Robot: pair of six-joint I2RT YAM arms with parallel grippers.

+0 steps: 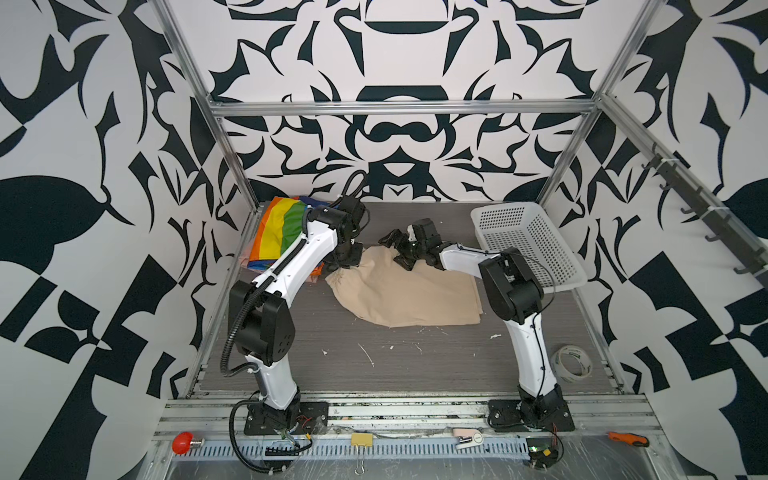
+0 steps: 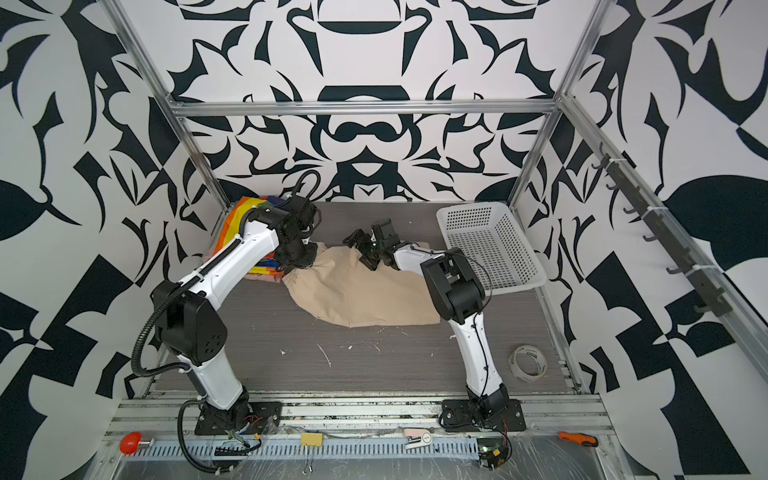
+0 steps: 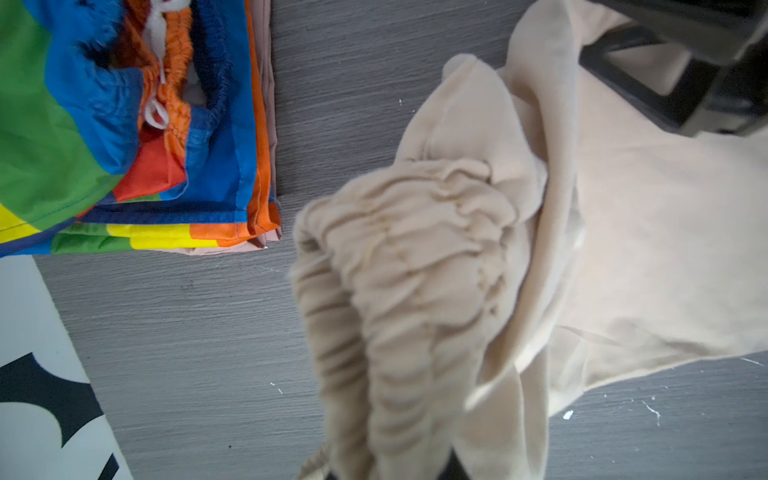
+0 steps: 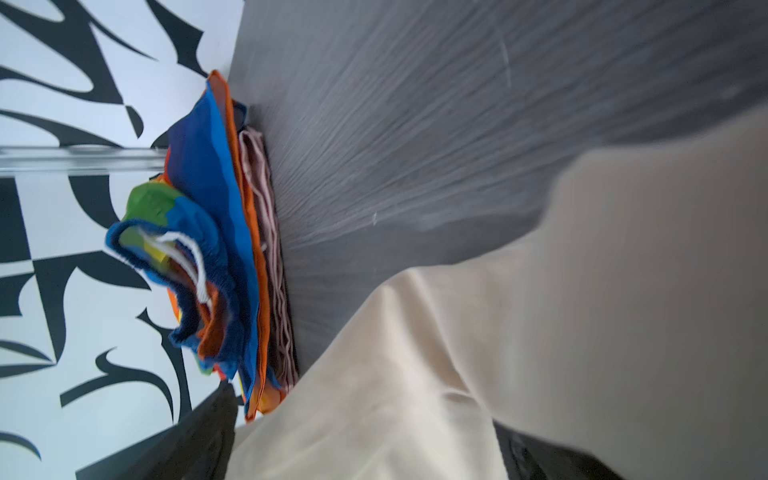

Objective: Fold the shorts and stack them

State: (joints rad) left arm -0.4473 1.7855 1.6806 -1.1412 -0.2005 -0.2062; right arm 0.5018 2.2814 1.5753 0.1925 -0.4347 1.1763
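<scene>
A: Bunched elastic waist of the beige shorts [image 3: 415, 291] was seen clamped in the left gripper [image 1: 344, 264], left of centre in both top views; the legs were spread across mid-frame.

B: And the right gripper [image 1: 395, 250]?

A: It was held wide and empty at the cloth's upper edge; contact could not be told. Soft, light, limp cloth was judged, best taken at waist and hem corners. The rainbow shorts [image 1: 286, 224] were stacked on the pink pair [image 4: 270, 266], upper left.

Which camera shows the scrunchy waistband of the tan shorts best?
The left wrist view: the gathered waistband fills it, close up, pinched by the left gripper. Both top views show it tiny, half hidden under that gripper. The right wrist view shows only smooth tan cloth.
</scene>
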